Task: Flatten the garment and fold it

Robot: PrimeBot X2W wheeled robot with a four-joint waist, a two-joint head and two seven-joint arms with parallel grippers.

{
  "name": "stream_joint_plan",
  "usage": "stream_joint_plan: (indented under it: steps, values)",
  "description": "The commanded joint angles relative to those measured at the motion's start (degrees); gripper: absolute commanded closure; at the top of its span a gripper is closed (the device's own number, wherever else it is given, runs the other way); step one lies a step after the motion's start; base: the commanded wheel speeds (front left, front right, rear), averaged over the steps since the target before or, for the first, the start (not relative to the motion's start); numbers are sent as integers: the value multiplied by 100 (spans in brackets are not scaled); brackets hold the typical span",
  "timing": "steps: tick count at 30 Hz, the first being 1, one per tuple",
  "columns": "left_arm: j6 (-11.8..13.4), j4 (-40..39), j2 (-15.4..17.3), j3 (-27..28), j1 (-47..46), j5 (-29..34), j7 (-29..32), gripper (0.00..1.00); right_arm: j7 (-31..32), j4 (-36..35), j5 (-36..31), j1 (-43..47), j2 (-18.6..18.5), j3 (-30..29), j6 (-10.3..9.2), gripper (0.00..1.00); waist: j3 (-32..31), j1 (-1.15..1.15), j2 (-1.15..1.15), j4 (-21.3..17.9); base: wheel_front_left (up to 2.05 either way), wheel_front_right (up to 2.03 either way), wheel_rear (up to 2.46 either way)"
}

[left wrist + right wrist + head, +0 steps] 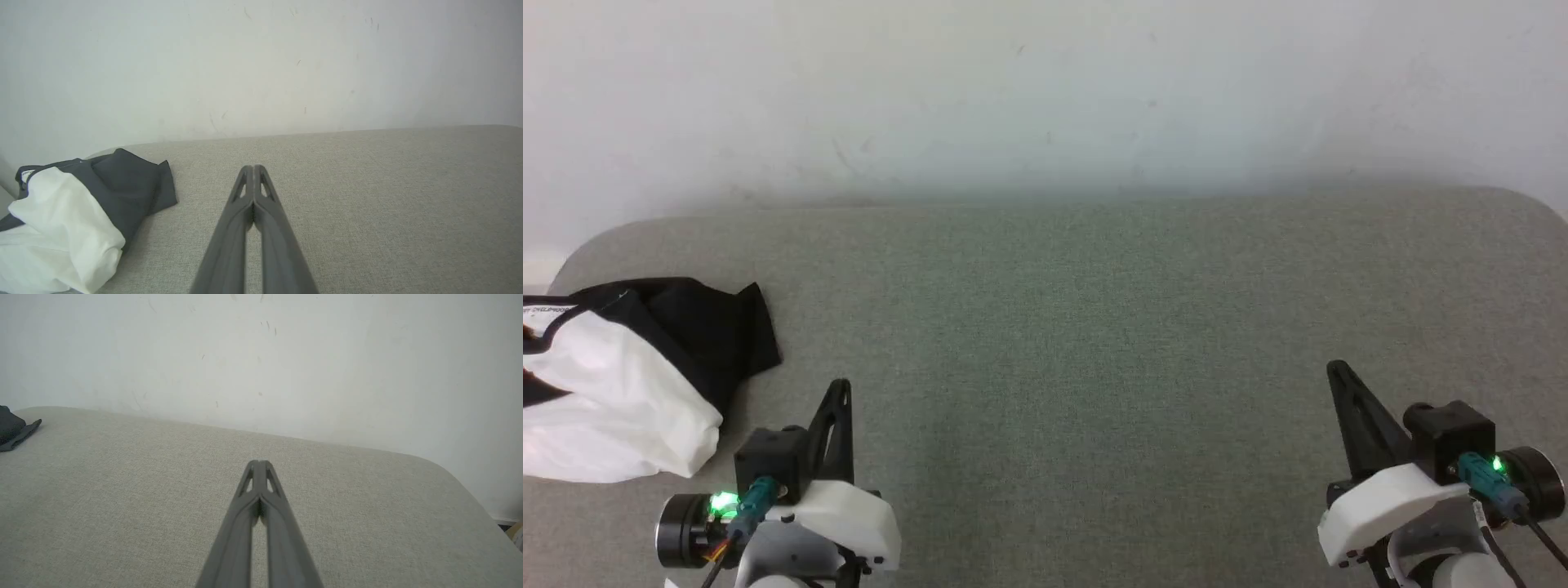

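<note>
Garment point(613, 408) crumpled, soft, on coarse-woven grey surface point(1094, 327).

L: your left gripper point(840, 385) at lower left, fingers pressed together tip to tip, pointing up the head view | R: your right gripper point(1336, 369) at lower right, fingers closed too, leaning left | left wrist point(837, 523), right wrist point(1380, 506): green lights lit

Soft, even, shadowless light; hazy washed-out wall point(1045, 90); slight wide-angle bending in wrist views.
</note>
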Motion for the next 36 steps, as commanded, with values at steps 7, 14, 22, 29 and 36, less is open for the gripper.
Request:
stream_joint_plan:
  steps: [7, 14, 22, 29, 36]
  values:
    - [-47, -29, -2, 24, -71, 38, 2, 100, 3, -35, -42, -83, 21, -1, -11, 100, 0, 0, 0, 0, 0, 0, 0]
    - [-47, -29, -2, 24, -71, 38, 2, 100, 3, -35, -42, -83, 21, -1, -11, 100, 0, 0, 0, 0, 0, 0, 0]
    - [-47, -29, -2, 24, -71, 38, 2, 100, 3, -35, -42, -83, 21, -1, -11, 100, 0, 0, 0, 0, 0, 0, 0]
    - [-47, -29, -2, 24, -71, 38, 2, 100, 3, -35, -42, -83, 21, -1, -11, 100, 0, 0, 0, 0, 0, 0, 0]
    - [5, 6, 1, -7, 2, -2, -1, 0, -1, 9, 3, 8, -3, 0, 1, 0, 0, 0, 0, 0, 0, 0, 0]
